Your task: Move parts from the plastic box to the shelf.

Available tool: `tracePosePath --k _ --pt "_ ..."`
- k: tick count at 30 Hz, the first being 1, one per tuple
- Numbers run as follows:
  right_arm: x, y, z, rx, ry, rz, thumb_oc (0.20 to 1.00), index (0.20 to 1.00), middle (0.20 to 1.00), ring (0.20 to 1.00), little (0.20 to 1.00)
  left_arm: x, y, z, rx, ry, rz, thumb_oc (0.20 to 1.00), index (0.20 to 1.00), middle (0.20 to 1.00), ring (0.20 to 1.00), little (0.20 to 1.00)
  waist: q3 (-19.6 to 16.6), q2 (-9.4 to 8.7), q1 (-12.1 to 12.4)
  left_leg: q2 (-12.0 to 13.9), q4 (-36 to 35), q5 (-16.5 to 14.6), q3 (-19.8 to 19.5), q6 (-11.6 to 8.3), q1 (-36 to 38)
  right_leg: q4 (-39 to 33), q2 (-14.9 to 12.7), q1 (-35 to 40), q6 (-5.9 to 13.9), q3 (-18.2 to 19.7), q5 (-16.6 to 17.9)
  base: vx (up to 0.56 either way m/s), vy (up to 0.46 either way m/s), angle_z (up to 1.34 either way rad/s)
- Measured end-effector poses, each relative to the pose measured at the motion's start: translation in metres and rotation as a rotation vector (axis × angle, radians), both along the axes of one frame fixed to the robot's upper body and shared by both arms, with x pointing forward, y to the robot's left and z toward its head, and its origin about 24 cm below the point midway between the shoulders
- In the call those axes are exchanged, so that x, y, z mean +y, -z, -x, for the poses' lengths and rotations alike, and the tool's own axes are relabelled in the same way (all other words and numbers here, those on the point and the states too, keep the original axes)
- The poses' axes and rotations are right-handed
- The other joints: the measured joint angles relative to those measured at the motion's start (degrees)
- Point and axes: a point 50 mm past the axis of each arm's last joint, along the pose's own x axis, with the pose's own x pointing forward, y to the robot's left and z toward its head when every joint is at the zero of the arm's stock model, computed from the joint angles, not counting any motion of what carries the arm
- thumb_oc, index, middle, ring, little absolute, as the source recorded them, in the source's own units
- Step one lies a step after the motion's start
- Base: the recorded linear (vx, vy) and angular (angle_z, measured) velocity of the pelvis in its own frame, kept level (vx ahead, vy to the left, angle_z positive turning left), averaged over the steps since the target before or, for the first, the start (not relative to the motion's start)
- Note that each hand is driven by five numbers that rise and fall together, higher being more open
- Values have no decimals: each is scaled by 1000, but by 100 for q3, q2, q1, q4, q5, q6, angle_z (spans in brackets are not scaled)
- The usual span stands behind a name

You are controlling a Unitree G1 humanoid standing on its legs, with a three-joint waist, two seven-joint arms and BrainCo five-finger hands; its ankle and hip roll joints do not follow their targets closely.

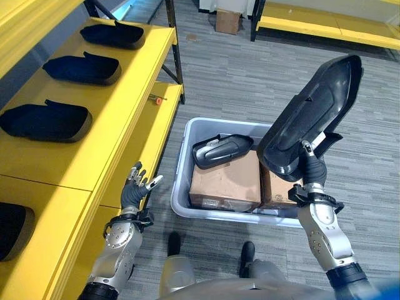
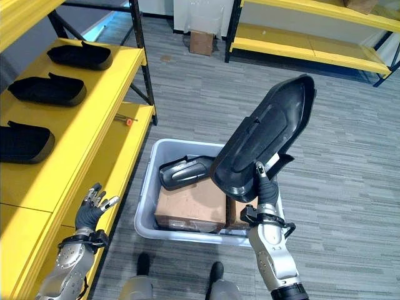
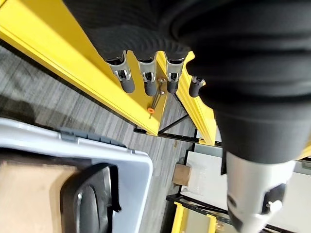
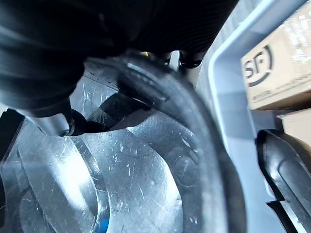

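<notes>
While my right hand (image 2: 265,187) lifts one black part (image 1: 312,112) clear above the grey plastic box (image 1: 181,187), its fingers are clamped on the part's lower edge — that low grip leaves the long shell standing tilted upward, which I judge keeps it free of the box rim for the swing toward the shelf (image 1: 125,100). My left hand (image 1: 134,190) hangs beside the yellow shelf edge with fingers straight and slightly apart, holding nothing; I read it as waiting to steady the part.

A second black part (image 1: 219,150) lies in the box on top of a cardboard carton (image 1: 228,184), so more transfers remain. Four matching parts (image 1: 81,67) sit in a row on the shelf, well apart from one another — the spacing suggests a fixed slot per item.

Printed lettering shows on the carton in the right wrist view; I do not read it off.
</notes>
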Motion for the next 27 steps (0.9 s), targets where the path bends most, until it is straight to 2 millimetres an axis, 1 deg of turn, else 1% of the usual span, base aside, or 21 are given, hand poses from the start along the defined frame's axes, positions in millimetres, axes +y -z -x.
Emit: tracePosePath --k 2,3,4,5,6,7,8,9,10,12,13,15,16,17,19,20,22,23,24,26,27 --pt "-8 0 0 6 14 32 200 200 200 200 200 -12 7 -3 16 11 40 1000 1000 1000 1000 1000 51 199 0 38 -241 388 4 30 -49 55 63 -14 -40 -249 -109 -145 -41 69" --pt "-12 1 1 14 22 43 200 200 200 200 200 -19 9 -4 21 33 46 1000 1000 1000 1000 1000 99 312 -25 36 -396 655 10 100 -106 114 83 -18 -113 -435 -182 -106 -43 98" --pt "-15 3 3 21 30 51 200 200 200 200 200 -24 10 -5 23 48 52 1000 1000 1000 1000 1000 112 414 -25 32 -514 802 86 263 -163 166 108 -35 -176 -569 -239 -115 -61 112" --pt "-20 6 7 41 41 63 200 200 200 200 200 -28 10 -5 27 61 57 1000 1000 1000 1000 1000 110 530 -11 157 -672 357 440 572 -223 247 117 -104 -285 -733 -323 -83 -30 88" --pt "-17 10 8 61 39 49 200 200 200 200 200 -23 9 -6 27 54 39 1000 1000 1000 1000 1000 212 270 103 95 -242 -78 854 623 -303 324 -141 -212 -445 -802 -312 -43 4 53" --pt "-15 13 10 72 32 40 200 200 200 200 200 -19 10 -5 39 53 23 1000 1000 1000 1000 1000 200 23 142 -78 514 -174 1034 594 -409 311 -405 -247 -503 -786 -269 19 96 39" --pt "-17 18 20 87 51 23 200 200 200 200 200 -19 8 -7 30 61 18 1000 1000 1000 1000 1000 214 -178 -29 -192 1676 -604 1223 465 -426 62 -599 -4 -469 -1044 -137 6 171 63" --pt "-23 20 28 95 88 8 200 200 200 200 200 -22 6 -10 17 69 26 1000 1000 1000 1000 1000 192 -154 -143 -153 2208 -866 1185 467 -356 -14 -613 186 -402 -1195 -112 38 202 88" --pt "-27 25 38 117 121 -5 200 200 200 200 200 -24 5 -10 13 76 30 1000 1000 1000 1000 1000 56 -86 -210 -176 2117 -938 1091 404 -241 27 -599 177 -312 -1281 -93 1 257 69" --pt "-37 26 43 120 175 -24 200 200 200 200 200 -27 -4 -15 -38 93 35 1000 1000 1000 1000 1000 -64 121 -388 -226 678 -1036 1107 297 329 398 -599 -177 -103 -1318 -99 16 228 26" --pt "-36 27 42 119 179 -41 200 200 200 200 200 -27 -6 -18 -44 100 32 1000 1000 1000 1000 1000 -17 24 -414 -321 426 -890 1125 191 428 534 -743 -273 -76 -1269 -90 17 229 23" --pt "-32 35 47 151 171 -70 200 200 200 200 200 -26 -9 -22 -51 115 18 1000 1000 1000 1000 1000 6 -234 -383 -603 530 -945 1082 343 325 586 -1026 -234 17 -1220 -29 -3 237 42" --pt "-29 35 45 146 172 -90 200 200 200 200 200 -21 -10 -22 -50 118 -4 1000 1000 1000 1000 1000 3 -302 -380 -738 655 -981 966 398 174 591 -1163 -233 57 -1242 -1 -29 292 57" --pt "-24 32 38 130 145 -92 200 200 200 200 200 -7 -16 -23 -58 108 -56 1000 1000 1000 1000 1000 55 -427 -256 -879 778 -1013 907 461 38 536 -1282 -275 46 -1213 65 -38 294 49" --pt "-18 32 32 123 113 -95 200 200 200 200 200 9 -17 -18 -50 56 -78 1000 1000 1000 1000 1000 99 -544 -85 -974 872 -1063 888 529 -117 445 -1361 -267 204 -1236 197 -45 180 28" --pt "-14 29 27 108 89 -98 200 200 200 200 200 17 -16 -13 -41 26 -91 1000 1000 1000 1000 1000 140 -631 -10 -1028 982 -1077 803 557 -303 380 -1396 -300 210 -1245 253 -27 149 40" --pt "-7 21 16 69 56 -106 200 200 200 200 200 21 -12 -4 -15 11 -94 1000 1000 1000 1000 1000 210 -836 105 -1114 1179 -1081 699 608 -579 280 -1408 -357 215 -1245 370 -20 304 43" --pt "-9 18 16 58 76 -114 200 200 200 200 200 19 -16 -6 -43 13 -87 1000 1000 1000 1000 1000 265 -919 114 -1158 1483 -1180 667 697 -828 278 -1508 -346 365 -1367 412 9 434 56" --pt "-11 17 15 55 85 -114 200 200 200 200 200 15 -17 -9 -57 16 -74 1000 1000 1000 1000 1000 307 -983 111 -1257 1829 -1328 607 872 -1075 310 -1593 -354 466 -1400 478 79 468 54" --pt "-5 19 15 60 68 -124 200 200 200 200 200 16 -15 -9 -47 16 -85 1000 1000 1000 1000 1000 328 -1015 79 -1381 2128 -1517 590 1051 -1227 392 -1764 -344 470 -1266 667 123 362 40" --pt "0 20 13 64 50 -137 200 200 200 200 200 17 -13 -9 -36 23 -108 1000 1000 1000 1000 1000 342 -961 -29 -1495 2108 -1524 468 1084 -1214 528 -1843 -361 302 -928 841 85 215 65"
